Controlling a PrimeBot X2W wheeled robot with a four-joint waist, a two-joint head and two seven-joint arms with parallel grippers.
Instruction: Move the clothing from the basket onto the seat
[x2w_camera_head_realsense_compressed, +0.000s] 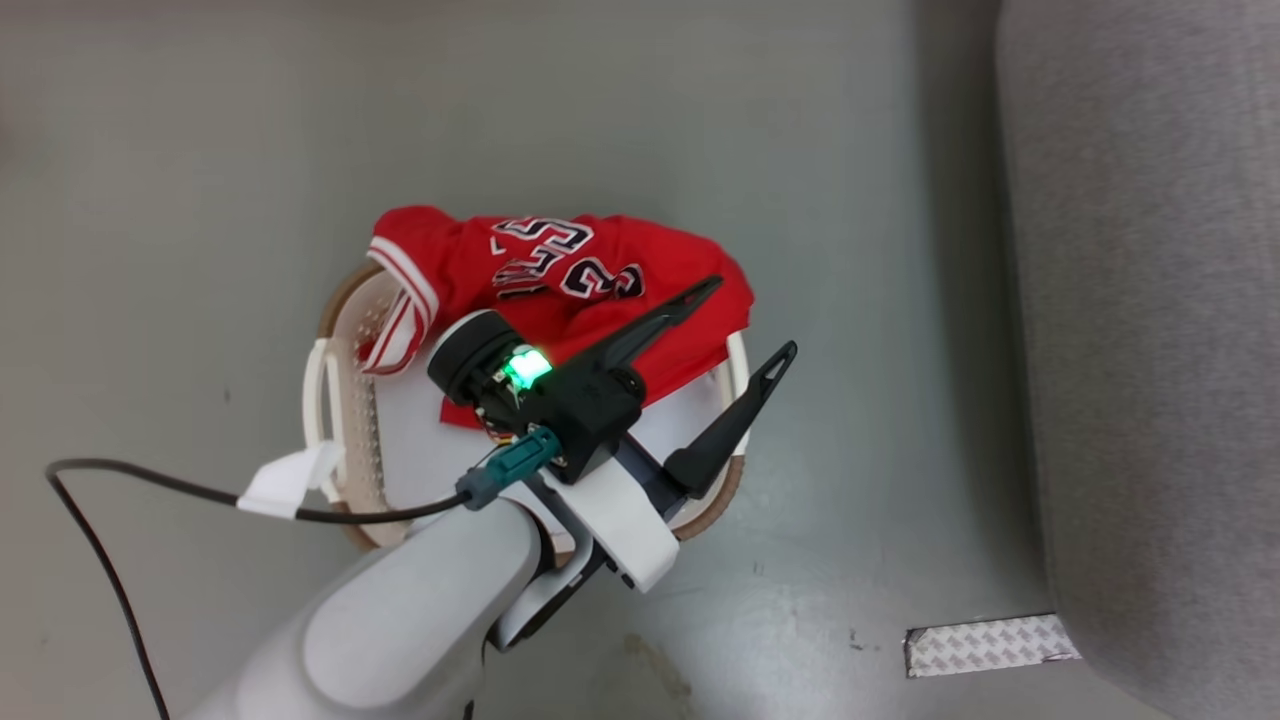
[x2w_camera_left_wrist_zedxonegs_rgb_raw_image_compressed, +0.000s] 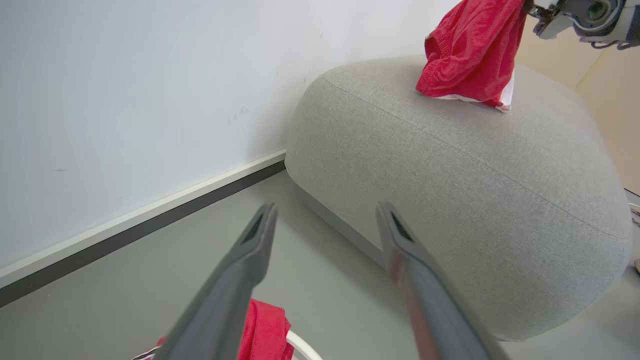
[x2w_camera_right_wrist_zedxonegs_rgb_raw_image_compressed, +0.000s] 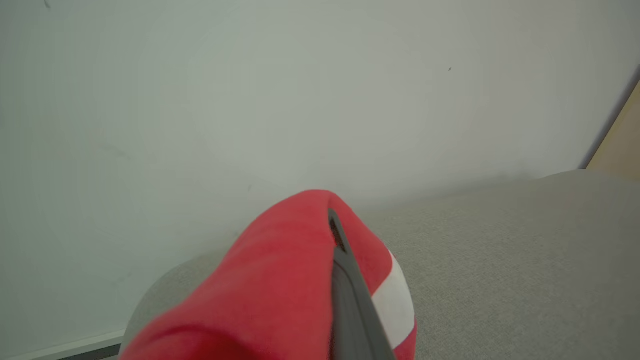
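Well, the right pincer (x2w_camera_right_wrist_zedxonegs_rgb_raw_image_compressed: 334, 225) is pressed together on a red garment (x2w_camera_right_wrist_zedxonegs_rgb_raw_image_compressed: 280, 280) that hangs over the seat (x2w_camera_right_wrist_zedxonegs_rgb_raw_image_compressed: 500, 260). If it lets go too near the rounded edge, I reckon the cloth slides off towards the wall (x2w_camera_right_wrist_zedxonegs_rgb_raw_image_compressed: 250, 100). The left pincer (x2w_camera_head_realsense_compressed: 752, 316) stands spread and empty above the jersey (x2w_camera_head_realsense_compressed: 560, 270), which lies in the basket (x2w_camera_head_realsense_compressed: 362, 430) and spills over its far rim — a careless tug might tip the basket or drop cloth on the floor (x2w_camera_head_realsense_compressed: 150, 200). The right wrist view is too close to judge the drop; the left wrist view is clearer — the garment's hem seems to touch the seat's top.
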